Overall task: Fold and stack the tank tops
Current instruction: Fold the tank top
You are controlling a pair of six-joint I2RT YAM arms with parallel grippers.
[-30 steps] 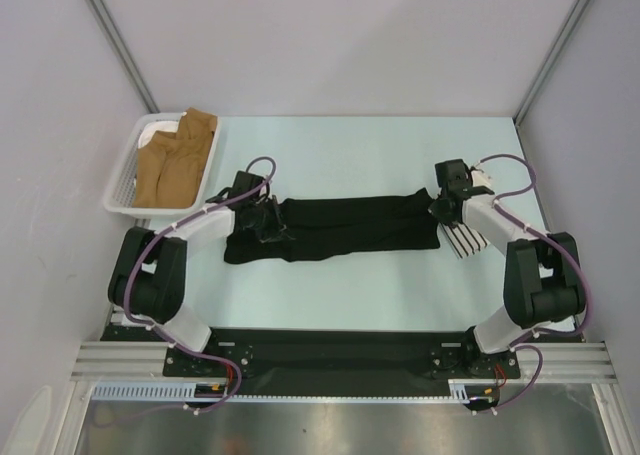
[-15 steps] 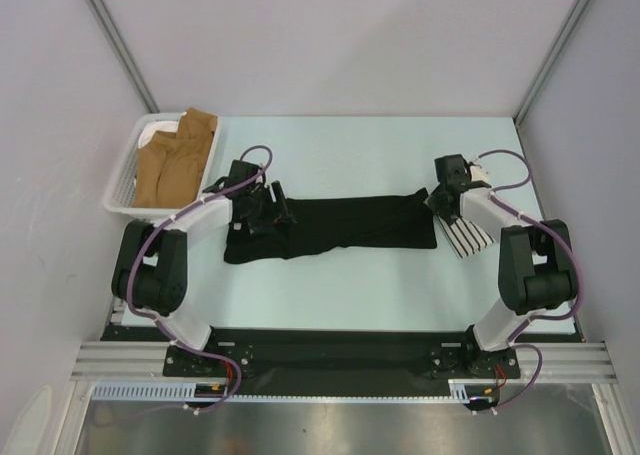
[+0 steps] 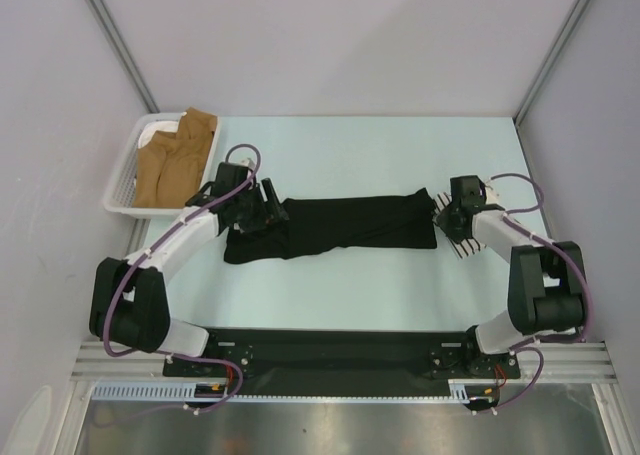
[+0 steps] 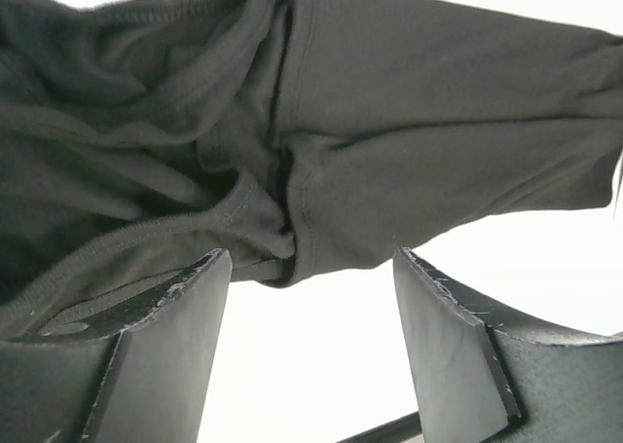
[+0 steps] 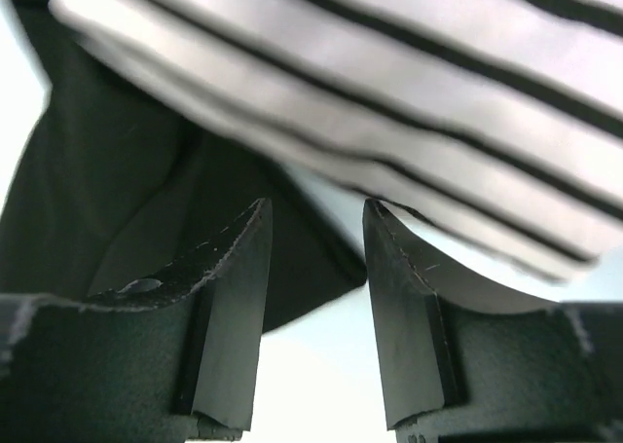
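The black top [image 3: 340, 225] lies stretched along the mid-worktop [image 3: 350, 285]. Its bunched strap end is just beyond the left claw [image 4: 311, 268], which gapes wide and empty. The striped top [image 5: 389, 122], seemingly folded, lies at its right end under the right claw [image 5: 316, 219], half-spread and holding nothing. Both look light and limp and will likely sag, so pinch the seams. A basket [image 3: 120, 193] of tan cloth [image 3: 175, 160] sits well left, clear of the fold.

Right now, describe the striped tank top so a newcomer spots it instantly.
Start at the pale table and follow the long black tank top to its right end. The striped tank top lies there, partly under the right arm. It alone is white with thin black stripes.
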